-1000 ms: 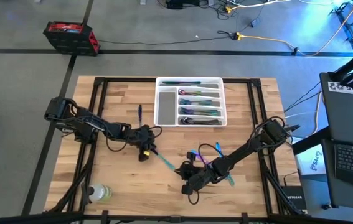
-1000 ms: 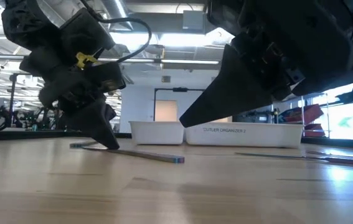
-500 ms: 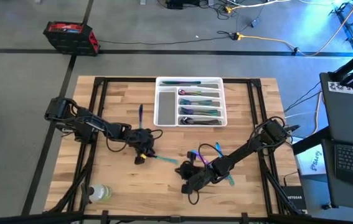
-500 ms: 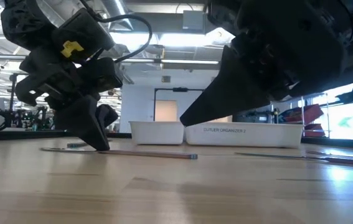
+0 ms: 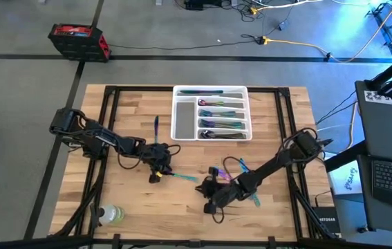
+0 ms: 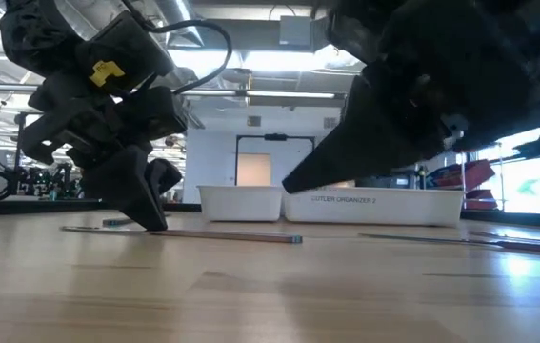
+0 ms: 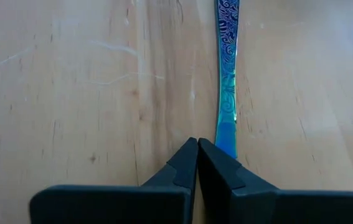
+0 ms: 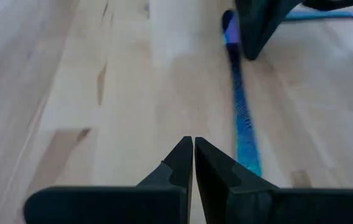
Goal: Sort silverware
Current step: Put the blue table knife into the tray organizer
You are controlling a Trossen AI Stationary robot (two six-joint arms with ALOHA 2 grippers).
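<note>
Nearest on the table (image 5: 119, 197), at the near left corner, lies a clear bottle (image 5: 110, 214) that has no part in the sorting. Farther in, the right gripper (image 5: 211, 205) hangs low over bare wood with its fingers closed on nothing; a blue handle (image 8: 243, 121) lies just beside its tips, and a small scatter of loose silverware (image 5: 231, 171) rests right of centre.

Left of centre, the left gripper (image 5: 155, 175) is down at the table, fingers pressed together and empty, their tips touching or nearly touching the end of a teal piece (image 5: 182, 177) (the wrist view shows that end beside the tips, not between them). The step in hand looks like nudging or lining up this piece for a pick-up. The next move would call for opening the fingers, straddling the handle, and closing on it.

The piece is slim, flat and iridescent blue-teal, with a scrolled pattern along its handle.

A dark blue piece (image 5: 155, 125) lies alone farther back. At the far edge, the white tray (image 5: 177, 112) already holds sorted pieces.
</note>
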